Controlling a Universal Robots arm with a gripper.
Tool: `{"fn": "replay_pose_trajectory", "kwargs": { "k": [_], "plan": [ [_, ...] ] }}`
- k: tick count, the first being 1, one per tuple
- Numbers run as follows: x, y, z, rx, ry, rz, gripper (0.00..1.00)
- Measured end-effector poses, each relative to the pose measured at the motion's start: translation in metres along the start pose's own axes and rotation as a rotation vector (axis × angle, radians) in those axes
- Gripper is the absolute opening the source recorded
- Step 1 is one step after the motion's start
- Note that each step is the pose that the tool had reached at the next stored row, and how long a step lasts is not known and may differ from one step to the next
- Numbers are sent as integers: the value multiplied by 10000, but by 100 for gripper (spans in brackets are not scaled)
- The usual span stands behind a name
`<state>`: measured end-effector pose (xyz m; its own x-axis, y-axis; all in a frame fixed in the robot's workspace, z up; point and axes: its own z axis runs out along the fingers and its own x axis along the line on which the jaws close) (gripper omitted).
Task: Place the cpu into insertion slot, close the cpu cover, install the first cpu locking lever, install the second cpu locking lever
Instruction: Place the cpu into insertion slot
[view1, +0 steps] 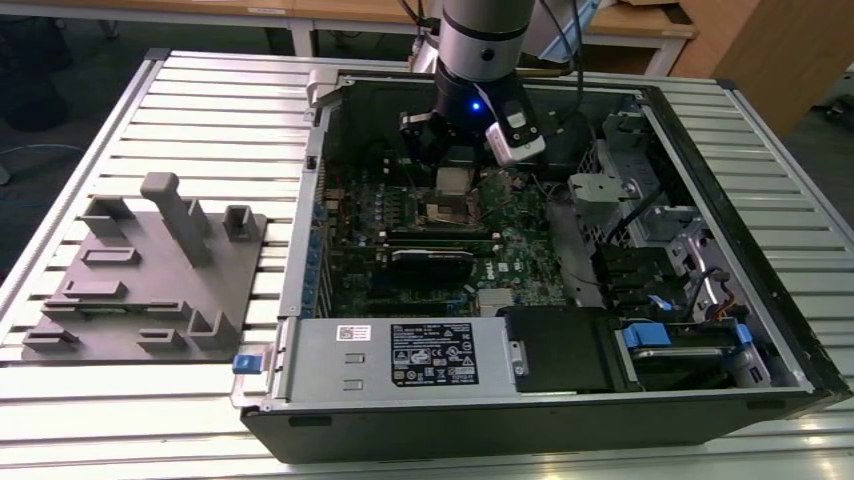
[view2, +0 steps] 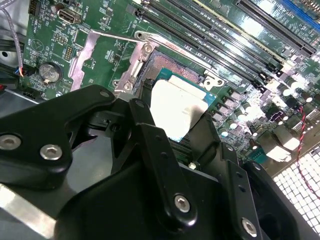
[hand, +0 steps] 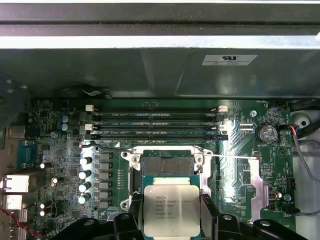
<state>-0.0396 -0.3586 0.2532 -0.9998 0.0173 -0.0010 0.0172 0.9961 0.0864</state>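
Observation:
My gripper hangs inside the open computer case, shut on the cpu, a pale silvery square chip pinched by two opposite edges between the black fingers. In both wrist views the cpu hovers just above the green board and overlaps one edge of the insertion slot. The slot's dark centre lies uncovered. The cpu cover, a silver frame plate, is flipped open beside the slot. Two thin wire levers stand unlatched on either side of the slot.
Long black memory slots run close beside the socket, and the case wall rises behind them. A black card and the power supply lie nearer the case front. A grey fixture plate sits at the exterior view's left.

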Motion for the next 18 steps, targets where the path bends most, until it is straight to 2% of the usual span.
{"fn": "replay_pose_trajectory", "kwargs": {
  "k": [18],
  "plan": [
    [3, 2, 31, 19, 0, 0, 54]
  ]
}}
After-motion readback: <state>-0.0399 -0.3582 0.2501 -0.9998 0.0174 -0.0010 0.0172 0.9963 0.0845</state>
